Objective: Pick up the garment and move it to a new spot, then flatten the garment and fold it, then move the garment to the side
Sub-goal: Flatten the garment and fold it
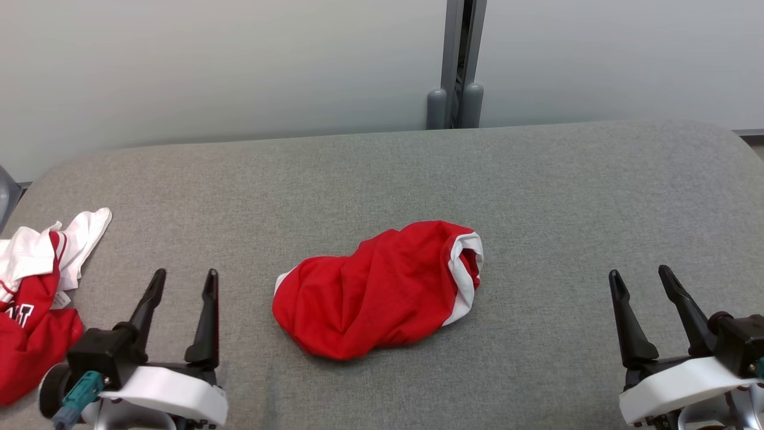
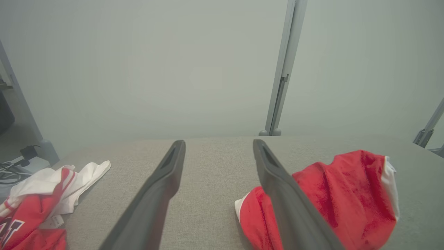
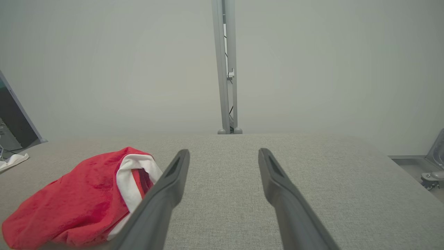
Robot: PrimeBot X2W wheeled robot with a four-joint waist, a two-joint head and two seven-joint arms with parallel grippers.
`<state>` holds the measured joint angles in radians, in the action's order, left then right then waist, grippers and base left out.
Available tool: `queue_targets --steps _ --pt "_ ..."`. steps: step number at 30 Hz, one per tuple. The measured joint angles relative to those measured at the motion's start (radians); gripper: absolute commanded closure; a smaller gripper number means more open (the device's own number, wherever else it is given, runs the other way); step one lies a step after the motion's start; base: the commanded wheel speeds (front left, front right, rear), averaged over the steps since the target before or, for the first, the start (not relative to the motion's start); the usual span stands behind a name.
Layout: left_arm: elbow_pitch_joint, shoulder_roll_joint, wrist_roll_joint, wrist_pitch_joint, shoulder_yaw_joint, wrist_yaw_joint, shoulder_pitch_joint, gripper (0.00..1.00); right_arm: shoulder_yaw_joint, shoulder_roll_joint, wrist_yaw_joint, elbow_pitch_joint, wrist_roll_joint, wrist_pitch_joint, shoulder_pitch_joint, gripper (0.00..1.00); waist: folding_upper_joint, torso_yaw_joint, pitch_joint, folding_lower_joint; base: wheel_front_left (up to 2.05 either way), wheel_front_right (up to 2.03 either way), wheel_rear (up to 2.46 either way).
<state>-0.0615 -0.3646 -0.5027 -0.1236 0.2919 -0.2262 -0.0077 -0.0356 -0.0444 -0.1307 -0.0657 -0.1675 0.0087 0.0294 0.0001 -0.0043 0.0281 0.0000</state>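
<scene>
Crumpled red garment (image 1: 382, 289) on the grey table (image 1: 537, 179), at 3 o'clock from the left gripper (image 1: 185, 275) and 9 o'clock from the right gripper (image 1: 640, 273) — both spread wide, empty, clear of it.

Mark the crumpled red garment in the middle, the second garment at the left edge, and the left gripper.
crumpled red garment (image 1: 370, 292), head view, centre of the red cloth.
second garment (image 1: 83, 236), head view, its white sleeve.
left gripper (image 1: 185, 273), head view, midway between the open fingertips.

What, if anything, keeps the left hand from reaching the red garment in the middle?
Probably yes, it can reach: the left hand is open, and only bare grey surface lies between it and the red garment.
</scene>
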Motion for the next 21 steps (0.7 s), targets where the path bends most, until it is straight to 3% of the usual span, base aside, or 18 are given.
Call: queue_targets --steps 5,11,21 --pt "-0.017 0.016 0.002 0.031 0.057 0.035 -0.044 0.00 0.000 0.000 0.000 0.000 0.000 0.000 -0.015 0.00 0.0000 0.003 0.024 0.0000 0.00 0.00 0.00" --pt "-0.018 0.060 0.013 0.128 0.198 0.107 -0.109 0.00 0.014 0.000 0.000 0.001 0.001 -0.002 -0.042 0.00 0.0000 -0.003 0.070 0.0000 0.00 0.00 0.00" --pt "0.114 0.147 0.023 0.221 0.370 0.210 -0.194 0.00 0.035 0.000 0.000 0.022 0.000 -0.019 -0.093 0.00 0.0000 -0.031 0.156 0.0000 0.00 0.00 0.00"
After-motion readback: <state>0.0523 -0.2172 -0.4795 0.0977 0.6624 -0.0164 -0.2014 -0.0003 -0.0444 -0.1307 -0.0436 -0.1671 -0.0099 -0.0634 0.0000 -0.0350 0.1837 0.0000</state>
